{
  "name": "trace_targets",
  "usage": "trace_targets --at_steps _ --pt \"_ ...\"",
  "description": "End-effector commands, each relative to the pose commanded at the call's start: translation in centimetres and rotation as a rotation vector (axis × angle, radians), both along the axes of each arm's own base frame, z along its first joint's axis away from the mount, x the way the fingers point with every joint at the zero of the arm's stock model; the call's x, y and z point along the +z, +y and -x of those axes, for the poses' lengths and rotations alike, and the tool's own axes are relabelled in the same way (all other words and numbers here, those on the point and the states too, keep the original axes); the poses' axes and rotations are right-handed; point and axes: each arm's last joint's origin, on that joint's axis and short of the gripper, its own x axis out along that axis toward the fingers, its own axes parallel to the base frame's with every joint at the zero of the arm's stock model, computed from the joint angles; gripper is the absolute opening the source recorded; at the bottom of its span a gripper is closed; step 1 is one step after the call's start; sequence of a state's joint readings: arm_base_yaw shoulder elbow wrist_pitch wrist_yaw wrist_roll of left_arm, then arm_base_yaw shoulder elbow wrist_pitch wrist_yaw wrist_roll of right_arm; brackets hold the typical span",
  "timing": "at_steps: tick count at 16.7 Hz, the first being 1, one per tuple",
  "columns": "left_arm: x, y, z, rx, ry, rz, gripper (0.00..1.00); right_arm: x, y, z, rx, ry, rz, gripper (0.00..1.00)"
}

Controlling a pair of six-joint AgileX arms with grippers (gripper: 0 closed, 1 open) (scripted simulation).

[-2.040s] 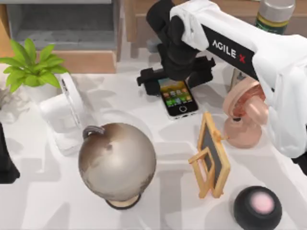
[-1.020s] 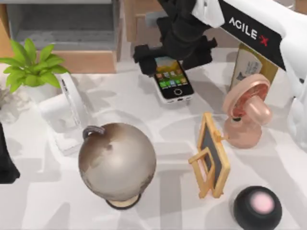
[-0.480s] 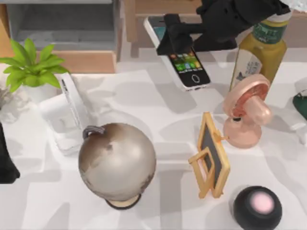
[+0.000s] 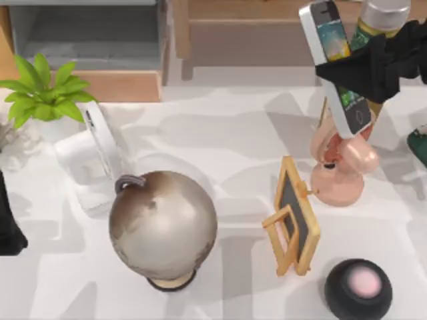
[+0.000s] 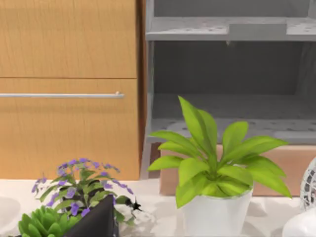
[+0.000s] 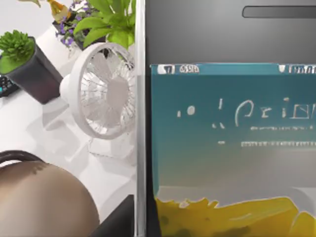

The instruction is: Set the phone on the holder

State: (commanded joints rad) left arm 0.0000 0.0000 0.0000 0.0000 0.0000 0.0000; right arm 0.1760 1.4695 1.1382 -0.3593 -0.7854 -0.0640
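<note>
The phone [image 4: 337,63], with white edges and a lit icon screen, hangs tilted in the air at the table's back right. My right gripper [image 4: 363,67] is shut on it, its black fingers crossing the phone's middle. The phone's lower end with the home button overlaps the top of the pink fan [image 4: 340,170] that stands on the table beneath; I cannot tell whether they touch. Up close in the right wrist view, the phone's screen [image 6: 232,148] and white edge [image 6: 140,118] are seen. My left arm [image 4: 7,227] is parked at the table's left edge.
A grey globe [image 4: 163,227] stands front centre, a white fan [image 4: 93,153] at the left, and a green plant [image 4: 43,90] behind it. A small wooden easel board [image 4: 293,217] and a black round speaker [image 4: 358,288] sit near the pink fan. A yellow-green bottle [image 4: 380,20] stands behind the phone.
My right gripper lifted the phone off the table's back middle, carried it rightward and tipped it steeply over the pink fan. The arm's white body has left the top view.
</note>
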Motion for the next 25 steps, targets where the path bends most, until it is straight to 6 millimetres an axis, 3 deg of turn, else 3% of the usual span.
trace_targets --at_steps 8,12,15,21,25 --pt "0.0 0.0 0.0 0.0 0.0 0.0 1.0 -5.1 -13.2 4.2 -0.275 -0.379 0.045 0.0" --pt "0.0 0.0 0.0 0.0 0.0 0.0 1.0 -7.4 -17.9 6.3 -0.434 -0.469 0.132 0.0" --pt "0.0 0.0 0.0 0.0 0.0 0.0 1.0 -8.3 -19.4 7.1 -0.494 -0.492 0.168 0.0" --pt "0.0 0.0 0.0 0.0 0.0 0.0 1.0 -8.1 -19.4 7.1 -0.495 -0.497 0.169 0.0" --pt "0.0 0.0 0.0 0.0 0.0 0.0 1.0 -7.7 -19.0 5.6 -0.496 -0.531 0.178 0.0"
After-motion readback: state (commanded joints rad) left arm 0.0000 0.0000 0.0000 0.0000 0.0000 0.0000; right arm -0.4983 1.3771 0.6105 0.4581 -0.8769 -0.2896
